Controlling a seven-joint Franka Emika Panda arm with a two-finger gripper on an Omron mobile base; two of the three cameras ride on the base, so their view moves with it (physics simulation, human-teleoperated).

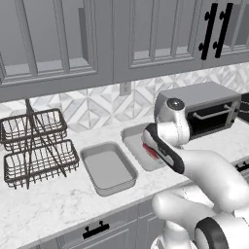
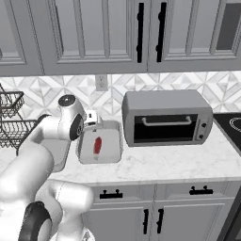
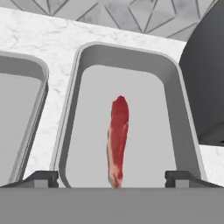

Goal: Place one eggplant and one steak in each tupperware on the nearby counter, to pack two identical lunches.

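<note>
Off to the claw's left, a second grey tupperware tray lies on the white marble counter, just beside the one under the hand. Straight below the claw, whose two tips stand wide apart with nothing between them, sits the other tupperware tray. A red steak lies in its middle, long axis running from between the tips away toward the tiled wall, the narrower end nearest. To the claw's right stands the grey toaster oven.
</note>
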